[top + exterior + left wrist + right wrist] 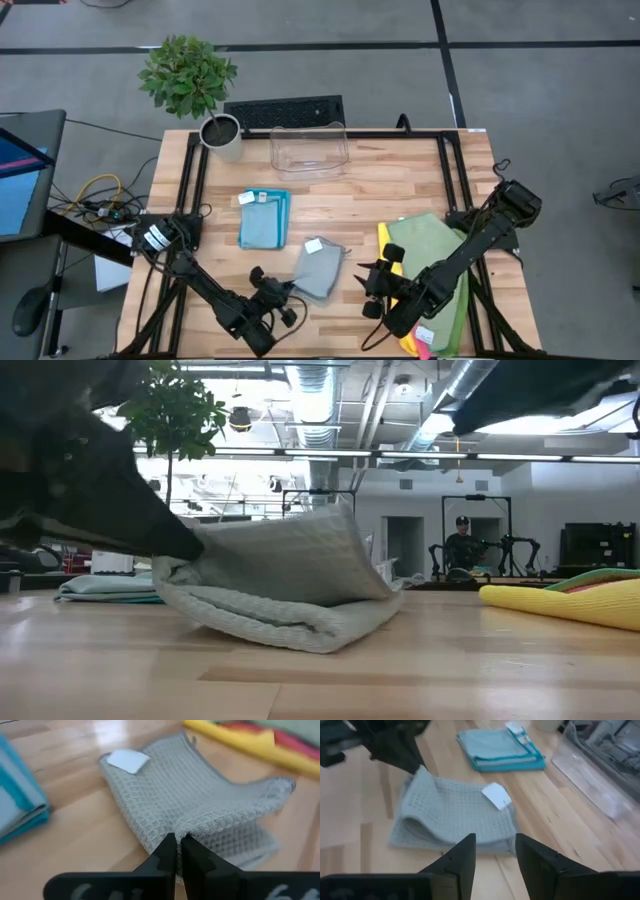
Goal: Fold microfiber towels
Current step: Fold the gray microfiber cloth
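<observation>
From above, I am the two dark arms reaching in over a wooden bench [400,180]. My left end effector [283,291] sits at the near corner of a grey towel [320,268], pinched closed on that corner. My right end effector [372,283] hangs just beside the towel's other side, holding nothing. A folded blue and teal towel stack [264,218] lies farther back, and a pile of green, yellow and pink towels [430,270] lies under my right arm. A clear plastic bin [309,148] and a potted plant [190,80] stand along the far edge.

From bench height, the grey towel [290,585] is doubled over, its upper layer arched up and pulled by my left end effector [195,548]. I judge the corner is held high so the fold can be carried across.

From my left wrist, my fingers [167,855] are clamped together on the grey weave [200,805], with its white tag [127,760] at the far end.

From my right wrist, my fingers [462,857] stand apart and empty, short of the grey towel [452,812]. The stack and the pile are close on either side, but neither blocks the fold.
</observation>
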